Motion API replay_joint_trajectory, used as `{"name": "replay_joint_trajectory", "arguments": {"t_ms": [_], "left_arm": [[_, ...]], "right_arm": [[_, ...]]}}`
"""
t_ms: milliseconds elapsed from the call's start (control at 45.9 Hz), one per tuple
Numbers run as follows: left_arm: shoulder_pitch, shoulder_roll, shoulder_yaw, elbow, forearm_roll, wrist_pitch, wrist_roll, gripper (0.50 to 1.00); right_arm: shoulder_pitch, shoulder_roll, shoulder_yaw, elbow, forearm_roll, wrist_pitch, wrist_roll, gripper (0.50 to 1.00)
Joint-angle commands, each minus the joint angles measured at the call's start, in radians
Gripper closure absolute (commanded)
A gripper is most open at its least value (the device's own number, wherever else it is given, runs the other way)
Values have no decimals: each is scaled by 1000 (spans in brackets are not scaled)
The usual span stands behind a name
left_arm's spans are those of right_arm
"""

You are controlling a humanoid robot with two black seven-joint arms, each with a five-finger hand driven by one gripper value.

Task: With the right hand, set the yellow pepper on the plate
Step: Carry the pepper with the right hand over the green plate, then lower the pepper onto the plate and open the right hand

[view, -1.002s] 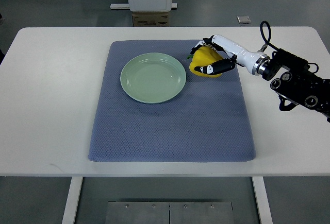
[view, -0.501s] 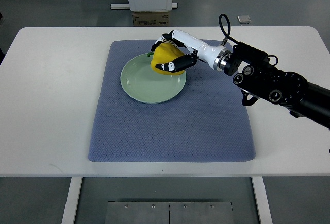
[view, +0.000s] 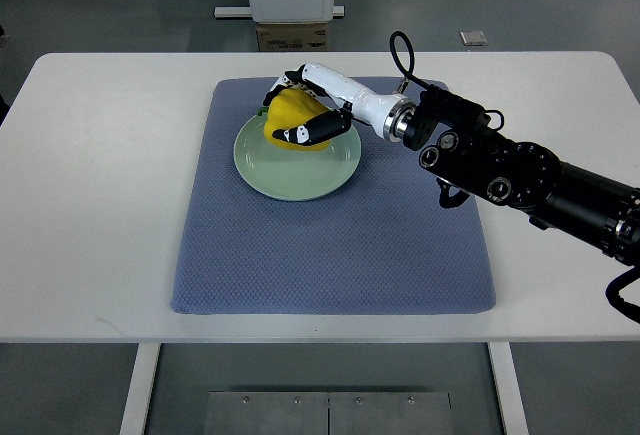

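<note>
We see the right hand (view: 300, 105) with fingers curled around the yellow pepper (view: 290, 123), holding it over the far part of the green plate (view: 300, 170) on the blue mat (view: 330, 245).

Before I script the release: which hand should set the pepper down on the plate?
Right. The right hand already grips the yellow pepper over the green plate; no left arm is in view.

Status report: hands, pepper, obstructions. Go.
Right hand shut on yellow pepper, over the far part of the green plate. Left hand not in view. Nothing else on the plate or blue mat.
</note>
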Motion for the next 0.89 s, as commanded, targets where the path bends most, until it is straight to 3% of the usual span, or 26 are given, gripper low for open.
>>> {"name": "replay_joint_trajectory", "arguments": {"t_ms": [0, 871], "left_arm": [[0, 0, 0, -1, 1, -1, -1, 500], [0, 0, 0, 0, 0, -1, 0, 500]], "right_arm": [[-4, 0, -2, -4, -1, 0, 0, 1000], [-73, 0, -22, 3, -2, 3, -25, 1000]]}}
